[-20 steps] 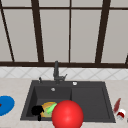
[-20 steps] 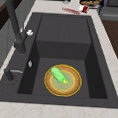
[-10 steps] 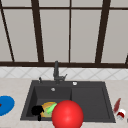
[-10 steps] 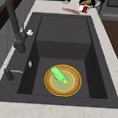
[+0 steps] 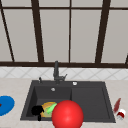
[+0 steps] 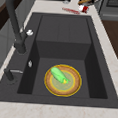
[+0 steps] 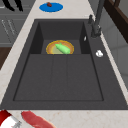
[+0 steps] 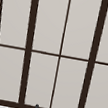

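The left hand (image 5: 37,110) hangs in the air over the front left corner of the sink (image 5: 90,100), holding nothing. In the right side view its fingers (image 7: 11,5) point down, straight and spread. It is probably parked there, nearest to the plate (image 6: 73,88), without touching it.

The plate lies flat on the floor of the sink's deep basin, at the left end and below the faucet (image 5: 56,71), likely so water can reach it. It is round, with an orange-brown rim edged in yellow and a paler green-yellow middle. 1 cucumber (image 6: 57,74) lies across it at a slant, bright green and short, with one end over the rim.

The right hand (image 6: 86,0) shows at the far right end of the surface, just beside the cup (image 5: 121,114). I cannot tell how its fingers are set. The cup is red and white, and a red strip (image 5: 116,105) lies near it on the surface.

A blue plate (image 5: 5,105) sits on the surface left of the sink, well apart from the hands. A red ball (image 5: 67,115) shows before the sink's front edge.
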`<state>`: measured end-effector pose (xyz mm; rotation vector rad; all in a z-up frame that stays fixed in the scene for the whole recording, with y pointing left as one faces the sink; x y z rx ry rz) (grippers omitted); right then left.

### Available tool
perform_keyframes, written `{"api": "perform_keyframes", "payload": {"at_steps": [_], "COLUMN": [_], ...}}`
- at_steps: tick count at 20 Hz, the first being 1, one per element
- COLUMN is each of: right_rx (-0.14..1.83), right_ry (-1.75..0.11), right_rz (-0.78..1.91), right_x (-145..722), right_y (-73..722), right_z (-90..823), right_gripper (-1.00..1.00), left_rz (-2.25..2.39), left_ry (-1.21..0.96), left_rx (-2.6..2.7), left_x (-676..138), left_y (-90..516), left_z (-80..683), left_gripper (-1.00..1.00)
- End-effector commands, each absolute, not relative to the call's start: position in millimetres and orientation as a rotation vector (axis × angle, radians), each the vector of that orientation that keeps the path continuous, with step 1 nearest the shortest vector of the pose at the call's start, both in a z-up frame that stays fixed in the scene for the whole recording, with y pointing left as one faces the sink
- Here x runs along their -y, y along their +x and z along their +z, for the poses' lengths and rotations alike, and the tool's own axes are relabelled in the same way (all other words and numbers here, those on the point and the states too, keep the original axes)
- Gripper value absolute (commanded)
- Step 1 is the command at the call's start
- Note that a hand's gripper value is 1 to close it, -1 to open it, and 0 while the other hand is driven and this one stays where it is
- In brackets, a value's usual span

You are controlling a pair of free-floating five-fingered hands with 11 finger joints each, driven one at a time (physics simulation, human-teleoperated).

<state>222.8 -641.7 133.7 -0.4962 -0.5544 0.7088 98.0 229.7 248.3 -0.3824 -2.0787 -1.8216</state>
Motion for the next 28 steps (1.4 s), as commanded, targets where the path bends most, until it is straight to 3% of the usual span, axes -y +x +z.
{"api": "perform_keyframes", "payload": {"at_steps": [1,4,9,15,16,20,28], "right_rx": [0.623,0.692,0.758,0.698,0.699,0.6,0.646], "right_ry": [-0.465,-0.403,-0.45,-0.457,-0.453,-0.41,-0.489], "right_rz": [0.68,0.645,0.595,0.58,0.583,0.62,0.62], "right_x": [659,668,678,679,679,678,693], "right_y": [223,218,213,223,224,232,190], "right_z": [134,142,148,148,150,166,200], "right_gripper": [1.0,1.0,1.0,1.0,-1.0,-1.0,-1.0], "left_rz": [-1.822,-1.822,-1.822,-1.822,-1.822,-1.822,-1.822], "left_ry": [-0.382,-0.382,-0.382,-0.382,-0.382,-0.382,-0.382], "left_rx": [2.079,2.079,2.079,2.079,2.079,2.079,2.079], "left_x": [-230,-230,-230,-230,-230,-230,-230], "left_y": [98,98,98,98,98,98,98], "left_z": [248,248,248,248,248,248,248], "left_gripper": [0.0,0.0,0.0,0.0,0.0,0.0,0.0]}}
